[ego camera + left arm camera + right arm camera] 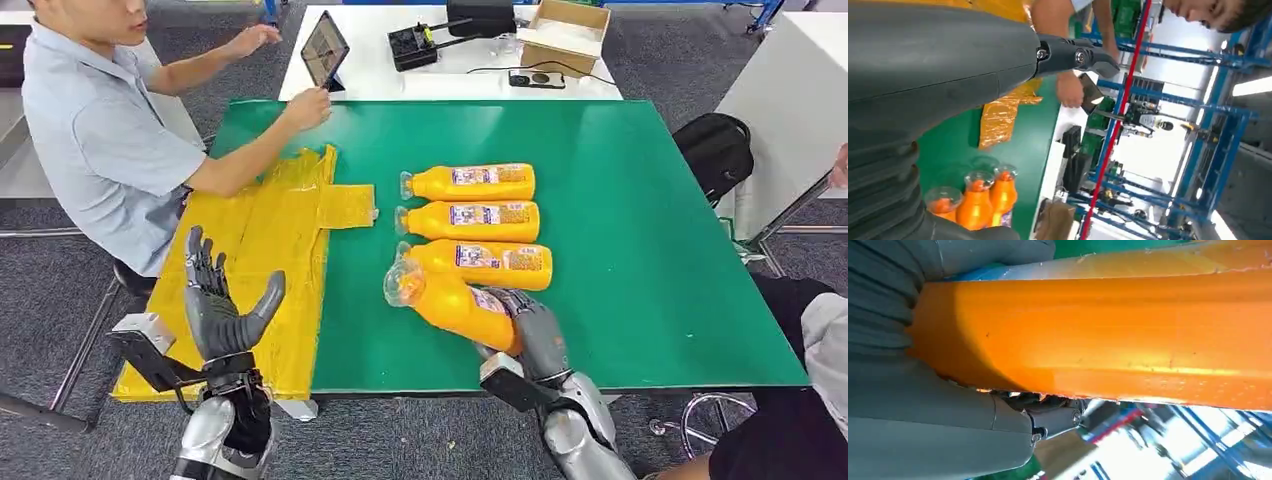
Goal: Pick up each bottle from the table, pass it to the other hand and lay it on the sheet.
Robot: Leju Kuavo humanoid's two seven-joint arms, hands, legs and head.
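Head view: right hand [535, 335] is wrapped round the base end of an orange bottle [450, 300]; fingers clamped on it, neck end tilted up off the green surface [620, 200] and pointing away from the fingers toward the yellow sheet [265, 270]
Held bottle: clear cap end [403, 285] sits just beside the cap of the nearest lying bottle; body looks like it's touching that bottle, can't say for sure
Other bottles: three more lying on their sides in a row just beyond the right fingertips; nearest one [480, 263], middle one [470, 220], far one [470, 182]; all caps pointing toward the sheet, labels facing up
Left hand: left hand [220, 305] is up by the near edge of the sheet, palm raised, fingers spread and holding nothing; thumb sticking out toward the bottles
Sheet: crinkly yellow plastic, lying flat past the left fingertips, nothing on it; one flap reaches toward the bottle caps
Right wrist view: orange bottle body [1098, 335] pressed right against the palm, dark fingers [1053, 415] curled under it
Left wrist view: finger [1073, 55] stretched out over the sheet [1003, 112]; bottle necks [978, 195] lined up on the green
Person: seated beyond the left fingers, one hand [308, 108] resting on the far corner of the surface by a tablet [324, 50]
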